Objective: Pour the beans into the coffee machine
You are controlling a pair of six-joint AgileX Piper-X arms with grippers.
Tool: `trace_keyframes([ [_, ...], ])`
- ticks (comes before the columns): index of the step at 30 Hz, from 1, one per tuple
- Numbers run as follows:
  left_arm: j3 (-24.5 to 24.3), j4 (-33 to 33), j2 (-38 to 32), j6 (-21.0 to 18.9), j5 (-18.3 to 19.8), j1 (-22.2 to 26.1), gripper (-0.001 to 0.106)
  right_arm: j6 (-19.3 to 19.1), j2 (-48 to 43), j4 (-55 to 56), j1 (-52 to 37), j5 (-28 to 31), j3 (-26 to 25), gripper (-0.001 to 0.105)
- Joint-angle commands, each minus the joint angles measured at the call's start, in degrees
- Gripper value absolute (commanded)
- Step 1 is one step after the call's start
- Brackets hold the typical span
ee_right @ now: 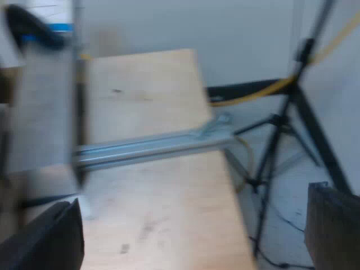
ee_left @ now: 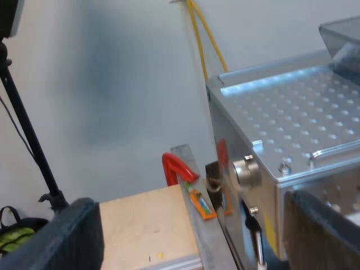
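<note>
Left gripper (ee_left: pixel 194 216): fingers spread wide, nothing held, positioned beside the espresso machine (ee_left: pixel 292 118). The bean hopper (ee_left: pixel 344 34) sits on the machine's perforated top, at the far end. Right gripper (ee_right: pixel 194 205): fingers spread wide, nothing held, above the wooden table (ee_right: pixel 169 214) and a metal rail (ee_right: pixel 152 145).

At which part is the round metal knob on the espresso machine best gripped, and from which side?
Probably its round rim: the knob is a short cylinder sticking straight out of the espresso machine's wall just under the top edge. Come head-on along its axis, one finger on each side.
</note>
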Motion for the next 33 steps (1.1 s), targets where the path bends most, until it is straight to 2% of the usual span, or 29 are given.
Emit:
trace_keyframes([
  [1,-0.3,1.7,-1.9,1.1,-0.5,-1.8,0.068,-1.0,-1.7,1.6,-1.9,-0.6,-0.8,0.080],
  [6,-0.3,5.3,-5.6,1.0,-2.8,-5.1,0.068,-1.1,-5.9,3.9,-2.1,-0.3,-0.8,0.080],
  [9,-0.3,8.9,-9.8,1.0,-6.0,-5.3,0.068,-1.4,-9.5,5.6,-2.1,-0.6,-0.8,0.080],
  [14,-0.3,12.4,-15.4,1.0,-7.7,-5.3,0.068,-1.8,-14.7,7.7,-2.1,-3.9,-0.8,0.080],
  [18,-0.3,15.2,-19.7,0.9,-7.7,-5.3,0.068,-2.8,-18.7,8.5,-2.1,-9.2,-0.8,0.080],
  [21,-0.3,16.3,-22.5,0.1,-7.7,-5.3,0.068,-5.5,-21.3,9.6,-2.1,-9.4,-0.8,0.080],
  [26,-0.3,18.8,-26.4,-3.6,-7.7,-5.3,0.068,-5.6,-26.5,10.7,-2.1,-9.4,0.5,0.080],
  [29,-0.3,20.0,-27.7,-4.1,-7.7,-5.3,0.068,-5.6,-30.7,10.7,-2.1,-9.2,2.4,0.080],
  [33,-0.4,27.1,-29.8,-4.9,-6.0,-5.3,0.068,-5.6,-36.2,10.7,-2.1,-9.2,5.3,0.080],
])
